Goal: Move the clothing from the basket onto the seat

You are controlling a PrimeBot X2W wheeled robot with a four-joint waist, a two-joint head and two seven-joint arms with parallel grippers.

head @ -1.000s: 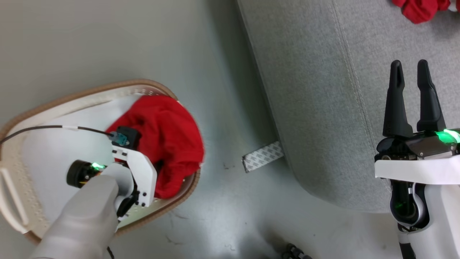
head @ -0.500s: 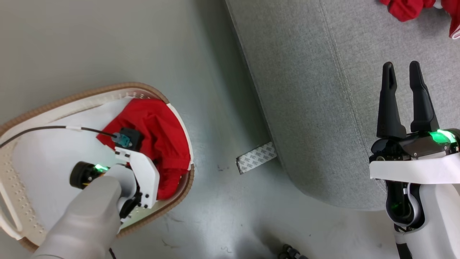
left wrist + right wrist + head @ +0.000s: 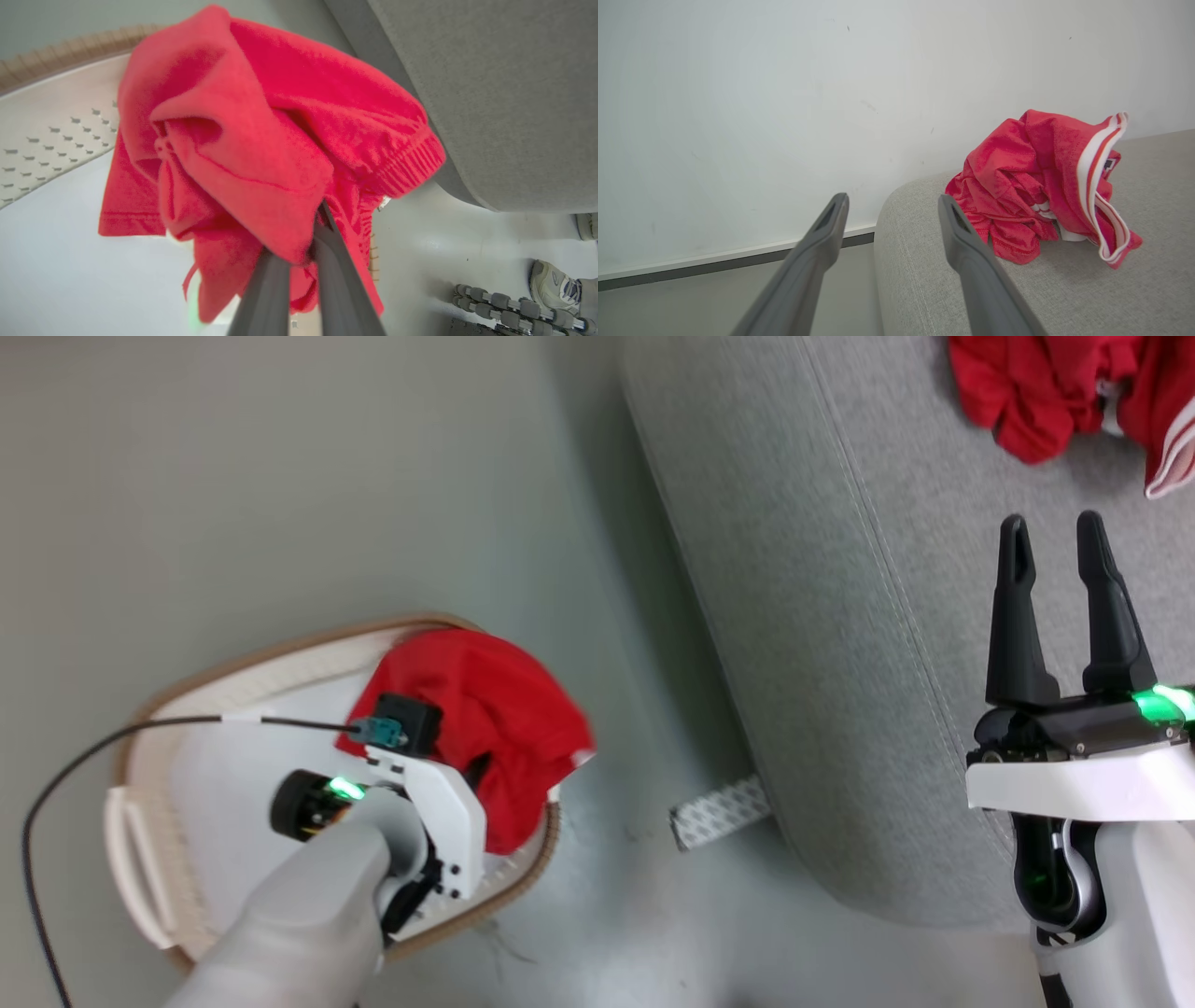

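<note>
A plain red garment point(image 3: 495, 719) hangs bunched over the right end of the white basket point(image 3: 149, 859), spilling past its brown rim. My left gripper point(image 3: 306, 242) is shut on this red garment point(image 3: 261, 140), its fingers buried in the folds; in the head view the wrist hides them. More red clothing point(image 3: 1036, 387), one piece with white stripes point(image 3: 1097, 168), lies on the grey seat point(image 3: 840, 616) at the far right. My right gripper point(image 3: 1055, 537) hovers open over the seat, fingers point(image 3: 966, 238) apart and holding nothing, short of that pile.
A strip of grey patterned tape point(image 3: 719, 812) lies on the floor at the seat's base. A pale wall point(image 3: 784, 93) rises behind the seat. A person's shoe point(image 3: 556, 287) and a row of rollers point(image 3: 509, 301) are on the floor beside the basket.
The head camera has shifted, so basket and seat sit differently in view. The red garment now bulges further over the basket's right rim, newly held by my left gripper. The right gripper stays open.
</note>
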